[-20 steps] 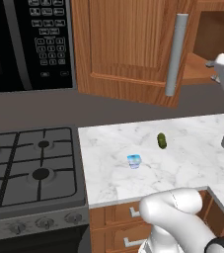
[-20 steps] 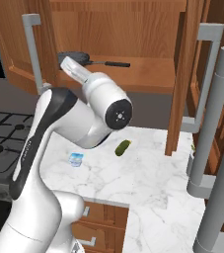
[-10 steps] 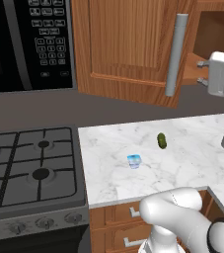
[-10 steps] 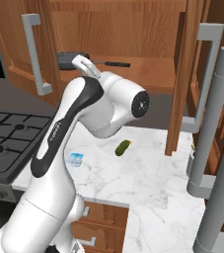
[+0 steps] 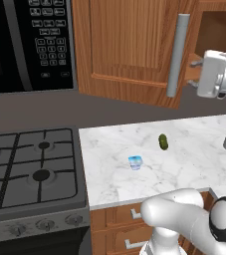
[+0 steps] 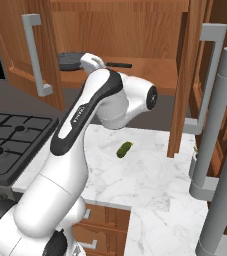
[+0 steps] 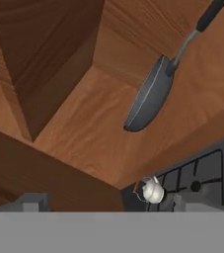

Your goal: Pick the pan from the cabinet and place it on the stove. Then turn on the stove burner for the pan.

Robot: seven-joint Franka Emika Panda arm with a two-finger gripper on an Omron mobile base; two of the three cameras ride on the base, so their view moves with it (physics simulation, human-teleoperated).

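The gripper (image 5: pixel 198 63), jaws spread wide and holding nothing, is raised at the mouth of the open cabinet (image 6: pixel 135 30), short of the pan (image 7: pixel 149 95), which lies flat on the cabinet's shelf with its long black handle (image 6: pixel 118 65) pointing right. To do the pick well, the hand should probably reach further in and roll so the fingers straddle the thin handle near the bowl, closing only once it sits squarely between them. The stove (image 5: pixel 30 169) waits low on the left, a white kettle (image 7: pixel 153 190) at its far left edge.

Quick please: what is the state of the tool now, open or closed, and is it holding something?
Tool: open, holding nothing; the pan lies untouched ahead of it on the cabinet shelf.
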